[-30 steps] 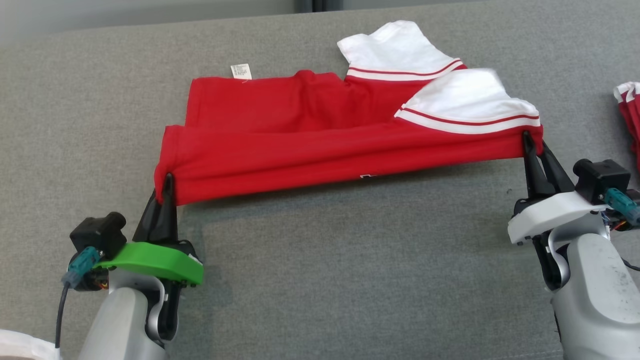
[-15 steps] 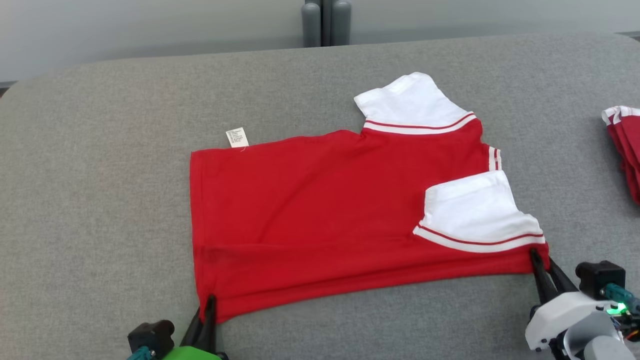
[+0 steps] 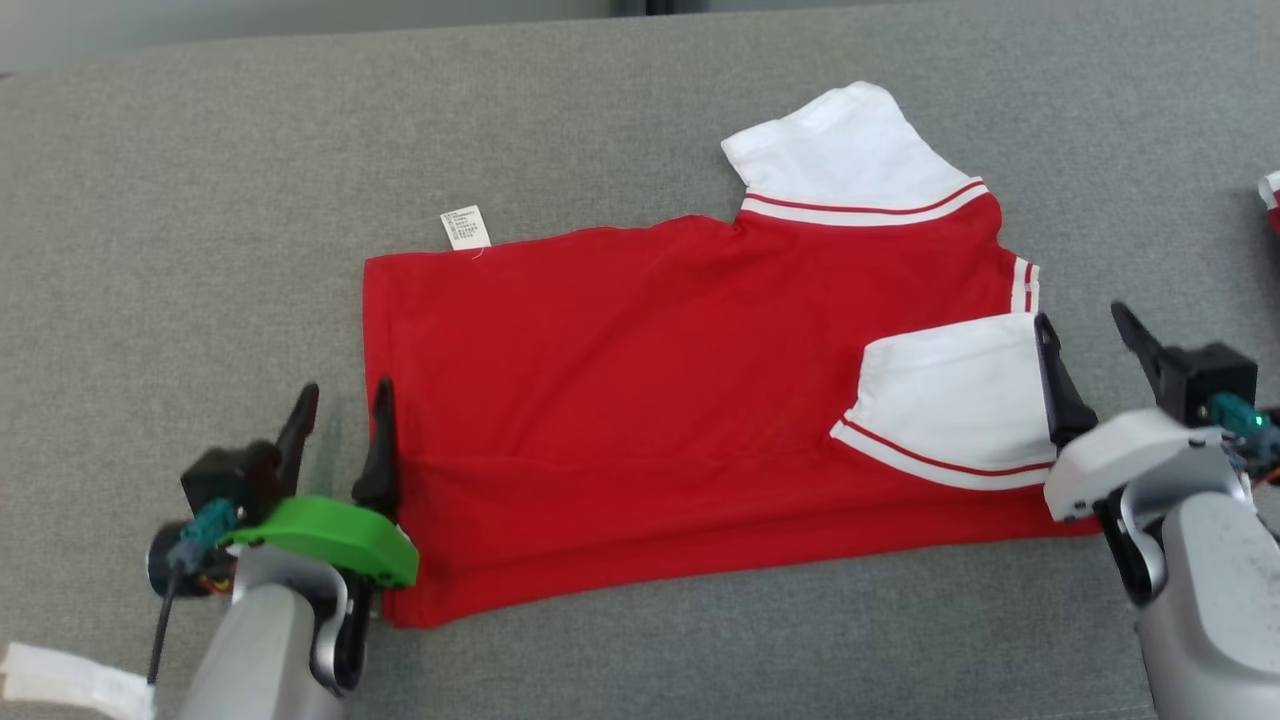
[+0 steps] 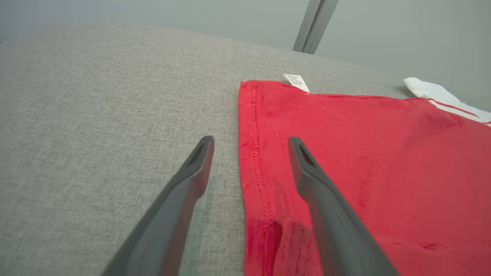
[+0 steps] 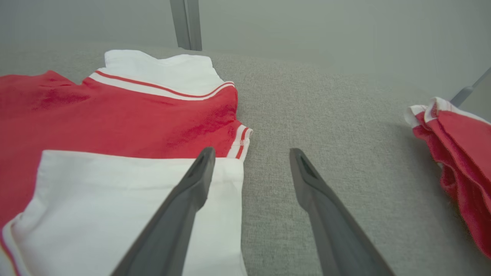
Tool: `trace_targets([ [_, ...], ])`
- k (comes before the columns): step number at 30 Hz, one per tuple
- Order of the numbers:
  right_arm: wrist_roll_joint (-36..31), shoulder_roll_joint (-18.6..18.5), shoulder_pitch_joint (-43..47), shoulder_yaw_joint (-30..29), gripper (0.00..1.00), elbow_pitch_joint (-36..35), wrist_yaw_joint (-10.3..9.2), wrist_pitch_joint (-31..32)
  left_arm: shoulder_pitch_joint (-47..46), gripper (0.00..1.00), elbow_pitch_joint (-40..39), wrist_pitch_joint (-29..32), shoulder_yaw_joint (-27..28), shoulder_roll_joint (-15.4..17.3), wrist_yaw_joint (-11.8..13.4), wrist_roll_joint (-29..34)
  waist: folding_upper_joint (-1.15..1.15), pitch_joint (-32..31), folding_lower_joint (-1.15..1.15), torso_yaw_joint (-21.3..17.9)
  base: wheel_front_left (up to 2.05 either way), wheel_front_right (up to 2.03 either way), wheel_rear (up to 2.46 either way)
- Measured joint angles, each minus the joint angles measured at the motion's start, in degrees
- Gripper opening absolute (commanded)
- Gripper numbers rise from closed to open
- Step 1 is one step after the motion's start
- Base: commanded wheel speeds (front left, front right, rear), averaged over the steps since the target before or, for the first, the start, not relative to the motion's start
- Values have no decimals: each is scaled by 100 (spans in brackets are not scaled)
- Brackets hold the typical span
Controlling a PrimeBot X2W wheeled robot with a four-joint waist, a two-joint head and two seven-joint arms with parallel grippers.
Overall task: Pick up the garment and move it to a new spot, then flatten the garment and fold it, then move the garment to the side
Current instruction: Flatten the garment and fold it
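The garment (image 3: 640, 350) is a red shirt with white, red-striped sleeves, lying spread on the grey table (image 3: 180, 200) with its near edge doubled into a low fold. My left gripper (image 3: 346, 392) stands open at the shirt's left hem, one finger over the cloth and one over bare table, holding nothing. In the left wrist view the open left gripper (image 4: 250, 140) straddles the stitched hem of the garment (image 4: 364, 153). My right gripper (image 3: 1080, 318) is open at the right edge, beside the near white sleeve (image 3: 950, 400). In the right wrist view the right gripper (image 5: 252, 151) spans the edge of that sleeve (image 5: 115, 199).
A second red and white garment (image 5: 456, 142) lies bunched at the table's far right edge (image 3: 1270, 195). A white care label (image 3: 466, 227) sticks out from the shirt's far left corner. A white strip (image 3: 60, 680) shows at the lower left corner. Bare table surrounds the shirt.
Both grippers have opened and let go of the shirt's near edge, which now rests on the table. They have moved down slightly along its sides. The head camera has also shifted.
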Motion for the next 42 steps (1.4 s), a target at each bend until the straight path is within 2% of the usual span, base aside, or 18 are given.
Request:
trace_targets([
  [6,-339,-21,-1100,272,100,240,0,281,-1316,100,868,0,-349,334,0,-57,0,424,0,-9,0,0,0],
  [10,-497,-88,-1700,409,100,506,0,401,-1848,100,1282,0,-643,477,0,-212,0,657,0,-17,0,0,0],
  [18,-824,-203,-2755,571,100,1113,0,557,-2553,100,1939,34,-1301,559,0,-601,0,1060,0,25,0,0,0],
  [19,-886,-212,-2866,600,100,1202,0,586,-2631,83,2002,24,-1376,568,0,-653,0,1101,0,40,0,0,0],
  [20,-938,-221,-2963,621,100,1287,0,598,-2690,57,2045,18,-1467,572,0,-691,0,1135,0,58,0,0,0],
  [21,-1018,-247,-3128,639,100,1435,0,647,-2762,0,2091,0,-1649,572,0,-791,0,1181,0,105,0,0,0],
  [26,-1149,-336,-3555,511,100,1816,0,792,-2888,0,2034,1,-2178,541,0,-1139,0,1267,0,283,0,0,0],
  [29,-1199,-396,-3796,412,100,2060,0,907,-2982,0,1880,1,-2302,549,-1,-1273,0,1313,0,420,0,0,0],
  [41,-1393,-347,-4501,-18,100,2908,-1,1288,-3044,0,713,2,-2138,530,-1,-1046,0,1639,0,971,0,0,0],
  [42,-1417,-332,-4545,-51,96,2956,-1,1302,-3023,0,671,2,-2130,523,-1,-1027,0,1673,0,1001,0,0,0],
])
